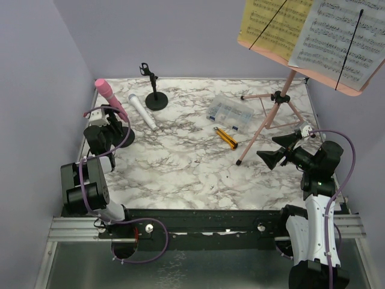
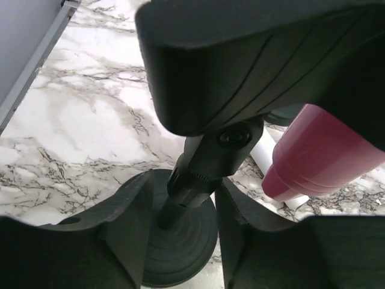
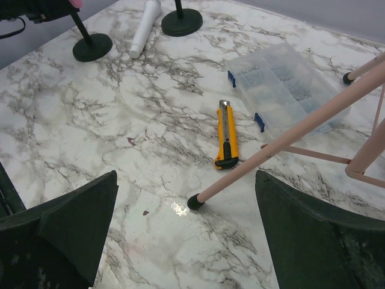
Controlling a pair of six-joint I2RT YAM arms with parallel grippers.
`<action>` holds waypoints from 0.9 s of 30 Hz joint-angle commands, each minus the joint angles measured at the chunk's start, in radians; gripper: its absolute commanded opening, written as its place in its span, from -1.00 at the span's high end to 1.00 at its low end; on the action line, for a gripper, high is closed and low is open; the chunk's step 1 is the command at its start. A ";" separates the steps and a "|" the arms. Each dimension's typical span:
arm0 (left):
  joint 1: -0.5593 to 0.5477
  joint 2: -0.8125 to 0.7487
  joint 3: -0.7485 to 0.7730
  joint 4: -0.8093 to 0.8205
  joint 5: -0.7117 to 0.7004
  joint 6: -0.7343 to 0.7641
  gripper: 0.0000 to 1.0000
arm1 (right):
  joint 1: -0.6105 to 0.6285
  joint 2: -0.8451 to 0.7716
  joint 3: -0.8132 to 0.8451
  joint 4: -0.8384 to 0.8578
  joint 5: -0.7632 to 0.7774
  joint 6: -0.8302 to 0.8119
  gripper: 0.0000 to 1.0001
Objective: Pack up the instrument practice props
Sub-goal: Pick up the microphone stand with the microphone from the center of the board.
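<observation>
The pink microphone (image 1: pixel 108 96) sits tilted in a black round-based mic holder (image 1: pixel 127 136) at the table's left. My left gripper (image 1: pixel 112 124) straddles that holder's stem (image 2: pixel 198 174) above its base (image 2: pixel 180 247). Its jaws are partly closed, the stem between them. The pink microphone's handle hangs beside them. A white microphone (image 1: pixel 142 112) lies next to a second mic holder (image 1: pixel 156 99). The pink music rack (image 1: pixel 274 114) carries yellow (image 1: pixel 271 24) and white (image 1: pixel 343 39) pages. My right gripper (image 1: pixel 274 147) is open by its near leg (image 3: pixel 283 147).
A clear compartment box (image 1: pixel 231 112) and a yellow-and-black utility knife (image 1: pixel 226 138) lie mid-table, left of the rack's legs. Purple walls close in the left, back and right sides. The rack's foot (image 3: pixel 194 202) rests between my right fingers' line of view.
</observation>
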 commanded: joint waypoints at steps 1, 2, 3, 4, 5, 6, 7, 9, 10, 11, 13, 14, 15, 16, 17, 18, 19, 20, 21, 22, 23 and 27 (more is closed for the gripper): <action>0.014 0.035 0.021 0.105 0.062 0.013 0.33 | -0.005 0.005 0.009 -0.006 -0.008 -0.008 -0.99; 0.014 0.041 0.022 0.111 0.055 0.012 0.50 | -0.006 0.006 0.009 -0.005 -0.007 -0.009 -0.99; 0.014 0.044 0.022 0.118 0.048 0.010 0.59 | -0.005 0.008 0.010 -0.006 -0.006 -0.009 -0.99; 0.014 0.046 0.019 0.130 0.045 0.012 0.64 | -0.005 0.008 0.008 -0.007 -0.005 -0.010 -0.99; 0.014 0.046 0.016 0.140 0.044 0.014 0.71 | -0.005 0.008 0.008 -0.007 -0.004 -0.011 -0.99; 0.015 0.044 0.012 0.146 0.048 0.019 0.78 | -0.006 0.010 0.008 -0.007 -0.004 -0.011 -0.99; 0.016 0.038 0.008 0.150 0.054 0.023 0.85 | -0.006 0.010 0.008 -0.007 -0.003 -0.011 -0.99; 0.017 0.011 -0.001 0.154 0.071 0.028 0.98 | -0.008 0.012 0.008 -0.007 -0.003 -0.012 -0.99; 0.017 -0.007 -0.006 0.154 0.088 0.028 1.00 | -0.008 0.011 0.008 -0.007 -0.002 -0.012 -0.99; 0.017 -0.036 -0.010 0.154 0.103 0.025 1.00 | -0.009 0.013 0.008 -0.007 -0.003 -0.012 -0.99; 0.016 -0.095 -0.021 0.154 0.117 0.003 1.00 | -0.011 0.013 0.008 -0.007 -0.005 -0.011 -0.99; 0.015 -0.128 -0.026 0.154 0.123 -0.008 1.00 | -0.011 0.015 0.007 -0.003 -0.007 -0.010 -0.99; 0.010 -0.156 -0.032 0.152 0.125 -0.027 1.00 | -0.012 0.017 0.006 -0.003 -0.008 -0.009 -0.99; 0.007 -0.187 -0.036 0.150 0.132 -0.041 1.00 | -0.012 0.018 0.007 -0.001 -0.008 -0.010 -0.99; 0.003 -0.213 -0.043 0.145 0.142 -0.061 1.00 | -0.012 0.018 0.006 -0.001 -0.007 -0.009 -0.99; -0.003 -0.245 -0.048 0.136 0.139 -0.090 1.00 | -0.013 0.019 0.007 -0.001 -0.008 -0.009 -0.99; -0.009 -0.270 -0.056 0.122 0.143 -0.110 1.00 | -0.012 0.019 0.006 -0.001 -0.007 -0.011 -0.99; -0.018 -0.299 -0.060 0.106 0.150 -0.124 1.00 | -0.014 0.020 0.007 -0.002 -0.006 -0.011 -0.99; -0.029 -0.325 -0.064 0.093 0.153 -0.131 1.00 | -0.014 0.021 0.007 -0.004 -0.003 -0.012 -0.99; -0.043 -0.354 -0.071 0.079 0.154 -0.138 1.00 | -0.014 0.022 0.007 -0.004 -0.002 -0.014 -0.99; -0.058 -0.380 -0.076 0.069 0.158 -0.141 1.00 | -0.013 0.023 0.007 -0.004 -0.002 -0.014 -0.99; -0.132 -0.472 -0.092 0.024 0.194 -0.157 1.00 | -0.018 0.028 0.004 -0.001 -0.001 -0.015 -0.99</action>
